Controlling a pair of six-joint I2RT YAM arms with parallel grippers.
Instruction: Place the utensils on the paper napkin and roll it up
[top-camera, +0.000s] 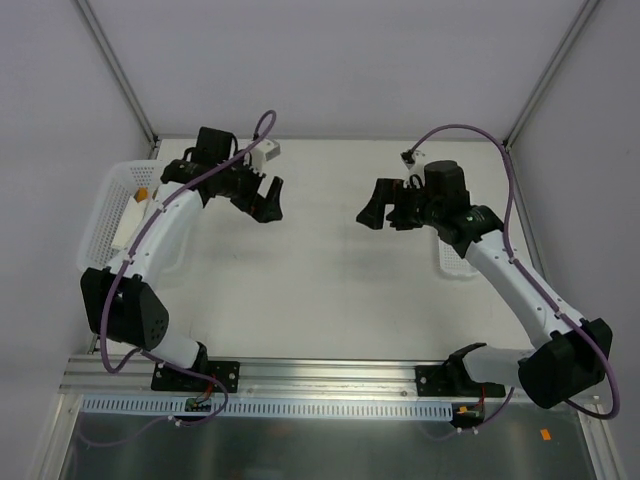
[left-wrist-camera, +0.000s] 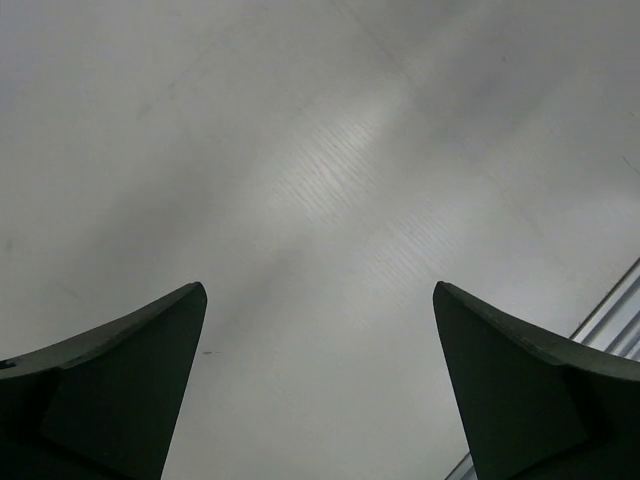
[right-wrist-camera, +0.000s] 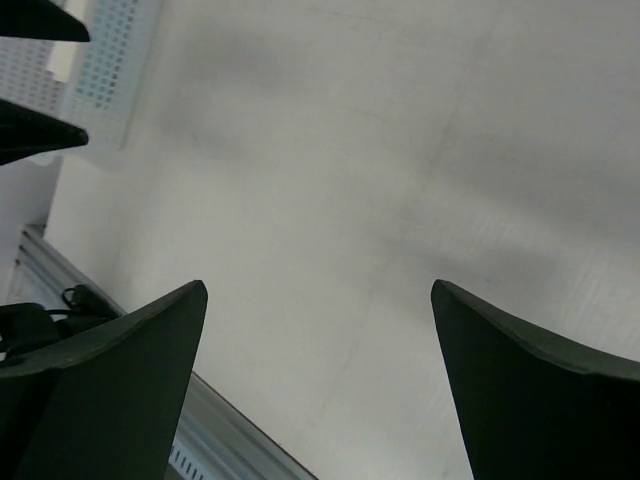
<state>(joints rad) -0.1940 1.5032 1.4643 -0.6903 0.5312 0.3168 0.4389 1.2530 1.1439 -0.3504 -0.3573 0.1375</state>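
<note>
Top external view, items listed left to right.

1. White perforated plastic basket, at the left edge of the white worktop. It holds a long white item and a small orange piece; what they are cannot be made out.

2. Left arm, white links with black joints and a purple cable along it. It reaches up from the near rail and passes over the basket's inner side.

3. Left end effector, black, two fingers, held above bare worktop just right of the basket. In the left wrist view the fingers stand spread wide, with only pale worktop between them and nothing held.

4. Right end effector, black, facing the left one across an open stretch of worktop, well apart from it. In the right wrist view the fingers are spread fully and nothing is gripped. A white perforated basket corner shows at the upper left of that view.

5. Right arm, the same white and black build, with a looping purple cable.

6. Second white perforated basket, mostly hidden under the right arm's forearm.

7. Utensils and paper napkin: they are not identifiable in any of the three views, so where they lie cannot be told.
</note>
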